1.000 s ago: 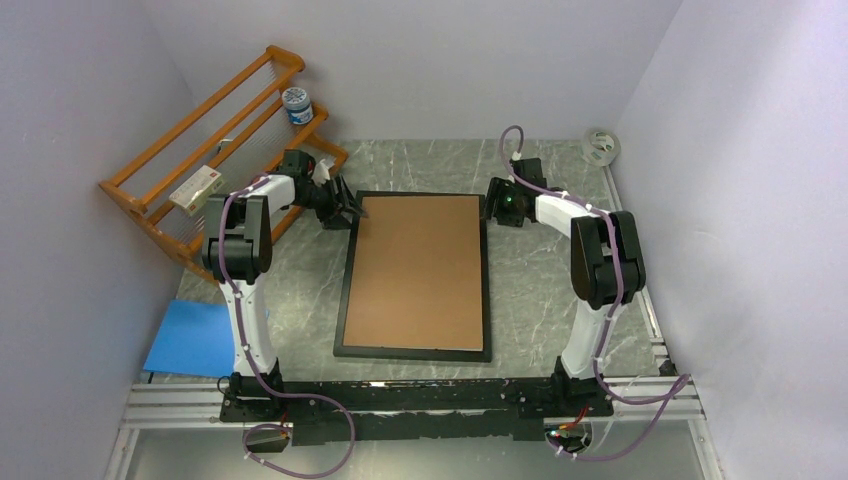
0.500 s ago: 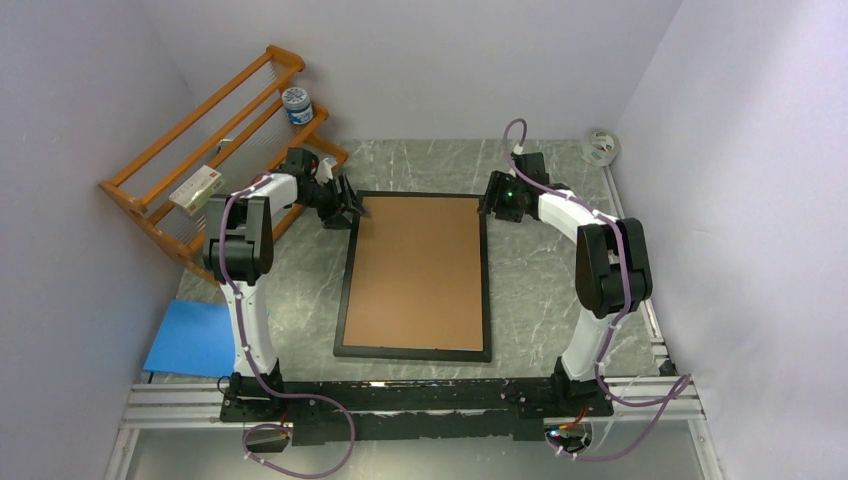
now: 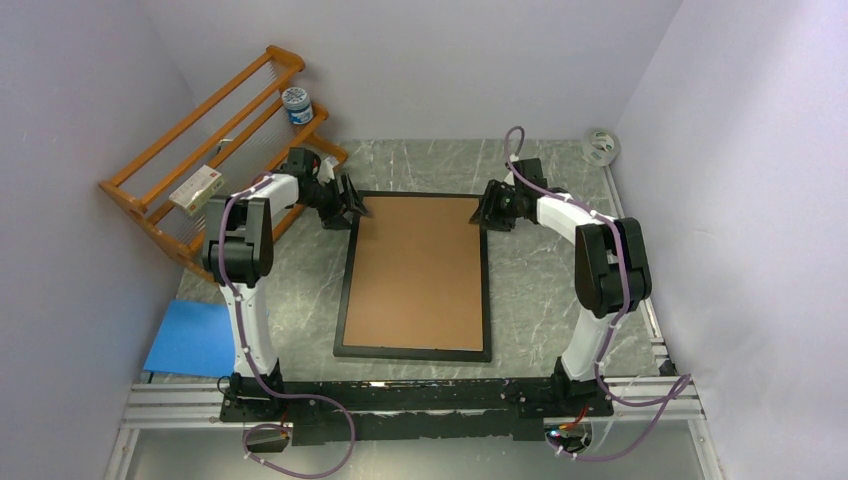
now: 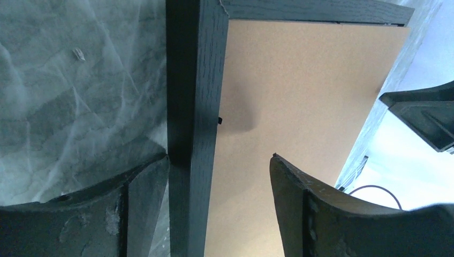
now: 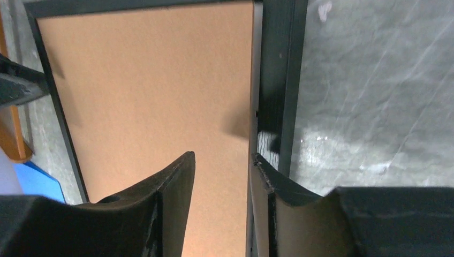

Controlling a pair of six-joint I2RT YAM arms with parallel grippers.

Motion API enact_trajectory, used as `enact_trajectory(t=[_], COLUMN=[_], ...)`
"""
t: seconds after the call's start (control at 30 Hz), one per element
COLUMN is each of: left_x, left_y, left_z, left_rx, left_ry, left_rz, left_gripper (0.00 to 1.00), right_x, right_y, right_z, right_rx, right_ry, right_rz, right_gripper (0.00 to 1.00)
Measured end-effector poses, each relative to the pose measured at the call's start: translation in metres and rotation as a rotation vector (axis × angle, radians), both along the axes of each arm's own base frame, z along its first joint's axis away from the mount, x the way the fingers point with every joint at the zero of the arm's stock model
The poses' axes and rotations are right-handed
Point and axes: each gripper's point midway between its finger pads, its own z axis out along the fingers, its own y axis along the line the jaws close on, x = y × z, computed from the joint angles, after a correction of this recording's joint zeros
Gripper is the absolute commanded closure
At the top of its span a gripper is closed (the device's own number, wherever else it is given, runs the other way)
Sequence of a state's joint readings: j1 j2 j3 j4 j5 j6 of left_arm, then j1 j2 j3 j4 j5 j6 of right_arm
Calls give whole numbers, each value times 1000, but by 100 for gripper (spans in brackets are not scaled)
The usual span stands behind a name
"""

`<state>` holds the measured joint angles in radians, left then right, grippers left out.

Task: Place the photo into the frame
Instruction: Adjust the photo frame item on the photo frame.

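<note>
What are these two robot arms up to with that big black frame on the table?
Two robot arms are working at a black picture frame that lies flat on the table, filled by a brown backing board. The left gripper is open over the frame's far-left corner, one finger outside the rail and one above the board. The right gripper hangs partly open at the far-right corner. Neither holds anything, and no photo is in sight.

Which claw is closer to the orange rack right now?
Left. The left claw is at the far-left corner of the frame, right beside the orange rack; the right claw is at the far-right corner, across the frame from the rack.
</note>
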<state>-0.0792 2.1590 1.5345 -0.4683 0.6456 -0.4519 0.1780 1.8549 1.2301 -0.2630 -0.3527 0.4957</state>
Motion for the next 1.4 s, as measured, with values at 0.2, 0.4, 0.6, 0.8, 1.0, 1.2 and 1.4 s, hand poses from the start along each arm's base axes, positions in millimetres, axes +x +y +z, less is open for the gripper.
enact_trajectory(t=[0.2, 0.4, 0.6, 0.8, 1.0, 1.2, 1.4], left_x=[-12, -35, -67, -80, -80, -80, -79], left_y=[3, 10, 14, 7, 7, 8, 8], left_z=[2, 1, -2, -3, -2, -2, -2], left_rx=[40, 81, 88, 13, -8, -10, -10], left_ry=[-7, 17, 59, 77, 71, 68, 71], left_rz=[1, 13, 18, 11, 18, 23, 28], left_gripper=[21, 21, 27, 30, 30, 30, 29], right_x=[-35, -68, -82, -93, -96, -95, -95], right_y=[6, 9, 10, 12, 11, 11, 11], right_z=[-16, -19, -20, -23, -15, -10, -16], right_rx=[32, 58, 71, 114, 145, 140, 78], right_ry=[91, 139, 152, 156, 50, -47, -165], right_rz=[23, 42, 48, 49, 59, 74, 88], right_gripper=[54, 58, 73, 83, 88, 88, 87])
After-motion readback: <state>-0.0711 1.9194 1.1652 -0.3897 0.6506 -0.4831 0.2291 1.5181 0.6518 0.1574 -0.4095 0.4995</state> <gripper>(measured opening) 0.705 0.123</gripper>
